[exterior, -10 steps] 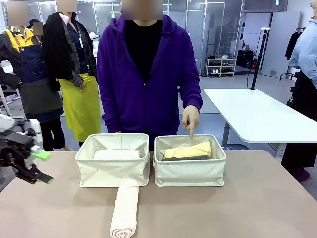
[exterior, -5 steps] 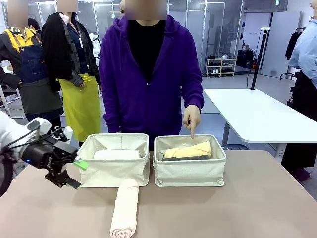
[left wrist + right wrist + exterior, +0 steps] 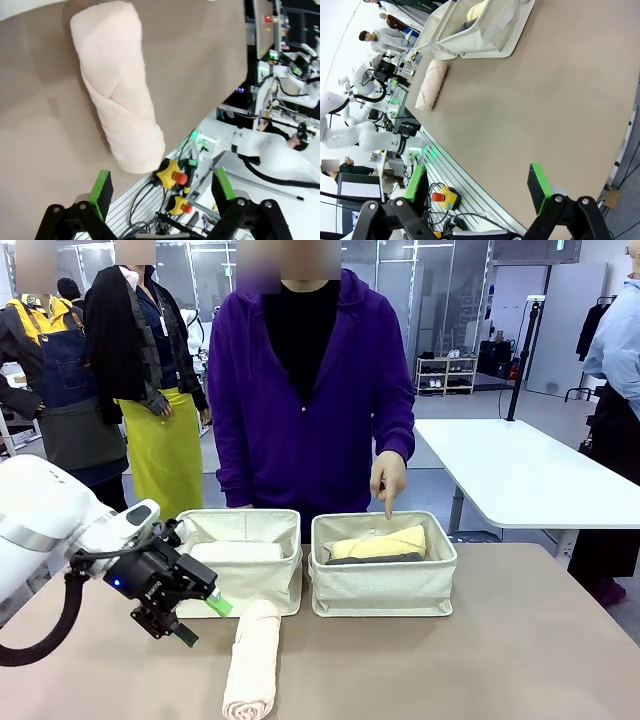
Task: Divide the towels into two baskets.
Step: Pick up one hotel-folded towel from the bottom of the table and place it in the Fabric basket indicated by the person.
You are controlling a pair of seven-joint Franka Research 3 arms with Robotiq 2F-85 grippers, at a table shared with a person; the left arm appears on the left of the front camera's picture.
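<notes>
The left gripper (image 3: 197, 618) hangs low over the table (image 3: 520, 660), jaws wide apart and empty, just beside the pink-cream towel roll (image 3: 252, 657); from its wrist camera the green pads (image 3: 101, 186) frame the roll's near end, so this looks like a line-up for a grasp across the roll's width. That roll lies on the table with its far end touching the front wall of the left basket (image 3: 232, 585) and its length running toward the near edge, the one towel not in a basket. The right gripper (image 3: 477, 192) is also spread open with nothing between its pads, hovering over bare tabletop near the edge.

Count: four towels and two baskets. The white towel (image 3: 236, 552) lies in the left basket; the pale yellow towel (image 3: 382, 543) sits on the dark grey towel (image 3: 375, 560) in the right basket (image 3: 382, 585). The person's hand (image 3: 386, 480) points a finger down at the right basket's far rim. An even split would probably send the loose roll left.
</notes>
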